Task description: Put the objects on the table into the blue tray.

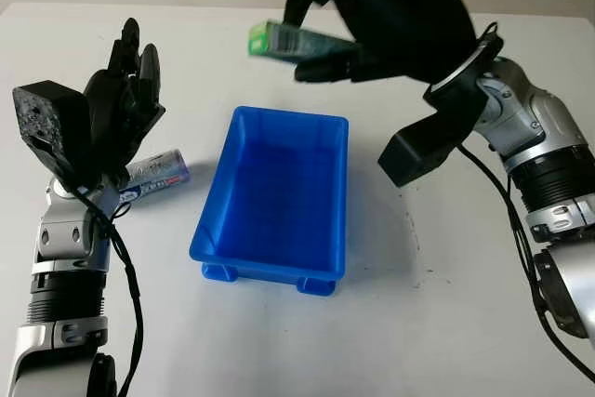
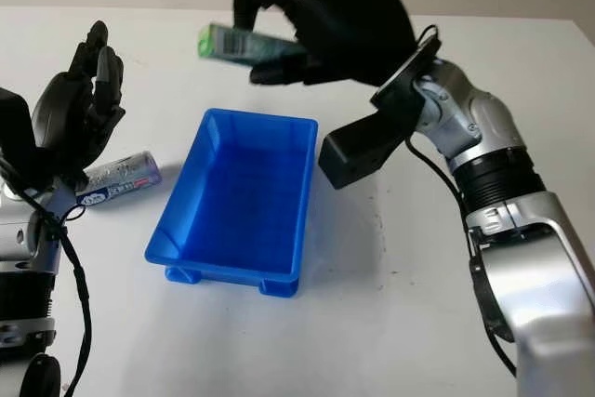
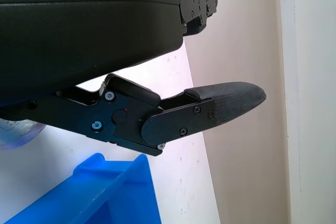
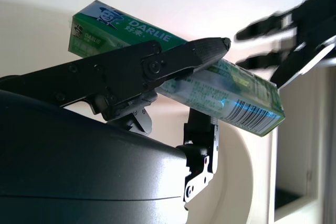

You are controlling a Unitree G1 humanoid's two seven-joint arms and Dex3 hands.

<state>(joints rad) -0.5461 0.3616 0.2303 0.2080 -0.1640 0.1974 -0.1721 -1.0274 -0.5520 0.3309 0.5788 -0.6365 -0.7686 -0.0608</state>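
Right hand [image 1: 321, 39] pinching the green box [image 1: 293, 41], raised above the counter [image 1: 437, 323] just beyond the tray's [image 1: 275, 194] far rim. Box roughly level, one end sticking out past the fingers [image 4: 173, 59]; label reads DARLIE. Tray is blue and sits mid-counter. Tube [image 1: 156, 174] lies on the counter left of the tray, apart from it. Left hand [image 1: 116, 104] open, holding nothing, up over the tube, probably not touching it, hard to tell from this angle.
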